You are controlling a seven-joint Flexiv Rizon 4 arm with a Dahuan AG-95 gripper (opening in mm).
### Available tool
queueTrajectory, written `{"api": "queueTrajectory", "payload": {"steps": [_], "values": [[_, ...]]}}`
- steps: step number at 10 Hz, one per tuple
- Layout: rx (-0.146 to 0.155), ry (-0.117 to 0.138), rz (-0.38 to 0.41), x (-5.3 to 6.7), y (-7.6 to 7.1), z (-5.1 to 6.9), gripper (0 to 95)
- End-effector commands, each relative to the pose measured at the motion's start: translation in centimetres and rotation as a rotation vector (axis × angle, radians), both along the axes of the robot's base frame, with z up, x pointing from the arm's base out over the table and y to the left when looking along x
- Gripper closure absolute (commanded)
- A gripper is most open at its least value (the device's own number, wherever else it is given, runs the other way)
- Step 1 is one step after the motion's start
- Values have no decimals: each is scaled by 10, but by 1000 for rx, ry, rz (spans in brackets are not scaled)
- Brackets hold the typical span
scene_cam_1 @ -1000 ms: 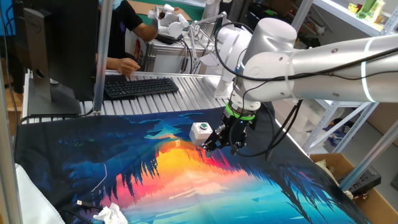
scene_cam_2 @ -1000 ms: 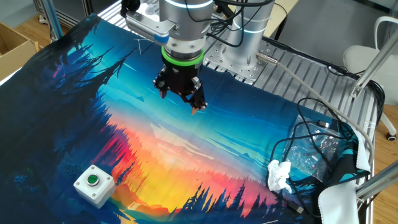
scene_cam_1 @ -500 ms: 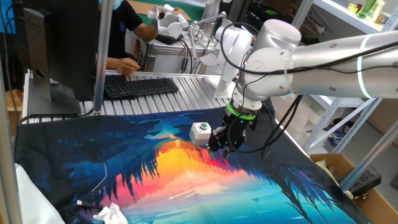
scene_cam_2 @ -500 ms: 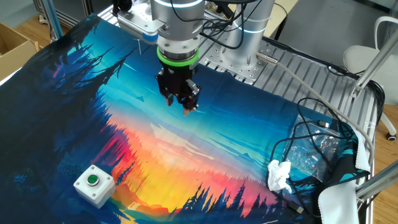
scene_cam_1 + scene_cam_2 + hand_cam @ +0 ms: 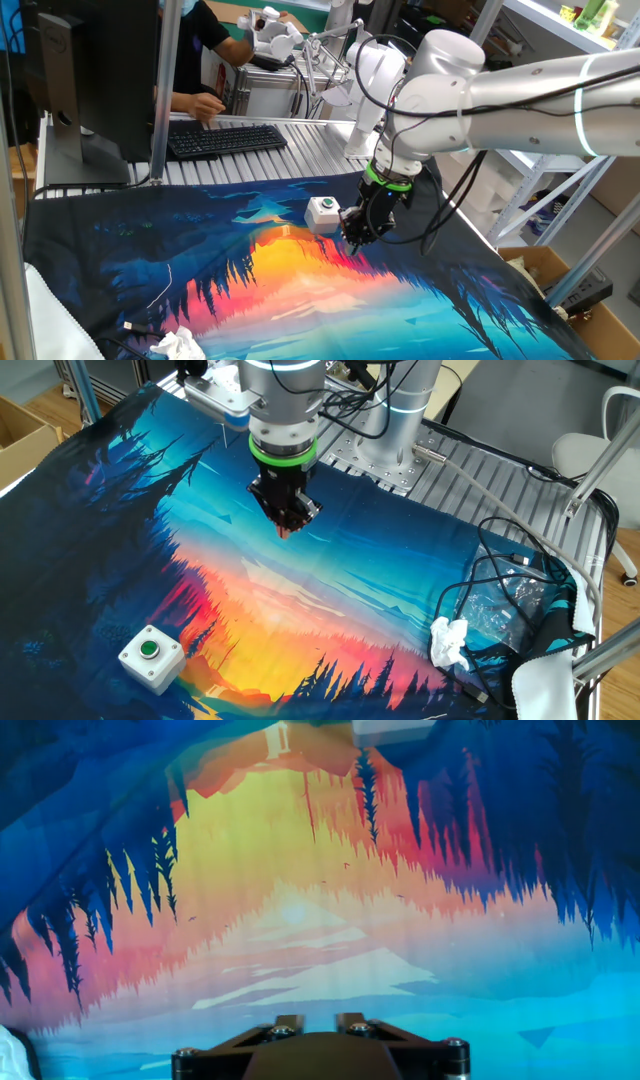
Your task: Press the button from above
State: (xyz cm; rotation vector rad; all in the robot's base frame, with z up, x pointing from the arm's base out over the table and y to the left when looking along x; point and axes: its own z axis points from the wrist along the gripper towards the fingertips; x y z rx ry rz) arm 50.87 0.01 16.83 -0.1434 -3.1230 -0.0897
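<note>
Hand view showing cloth below, button just peeking at top edge. Other fixed view: gripper hanging above blue part of cloth, button sitting well apart near front edge. Finger spacing: nearly closed. Judging step as approach, press not yet made. Next move calling for travelling over green cap, then descending straight down.

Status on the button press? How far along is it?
Done: nothing visible yet; the button sits untouched on the printed cloth, green cap exposed. In hand: the gripper hangs above the cloth well away from the button; the hand view catches only the box's edge at the top of the frame. Left: get above the cap, descend, press.
</note>
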Motion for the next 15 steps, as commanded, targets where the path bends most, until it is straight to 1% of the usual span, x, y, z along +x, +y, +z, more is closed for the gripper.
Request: {"api": "queueTrajectory", "payload": {"steps": [1, 5, 9, 11, 13, 14, 15], "values": [[-2, -2, -1, -1, 0, 0, 950], [-2, 7, 2, 8, -4, 3, 950], [-3, 20, -6, 20, -8, 5, 950], [-3, 28, -12, 30, -12, 6, 950], [-4, 30, -14, 36, -15, 7, 950], [-4, 31, -16, 44, -19, 8, 950], [-3, 34, -15, 47, -21, 9, 950]]}}
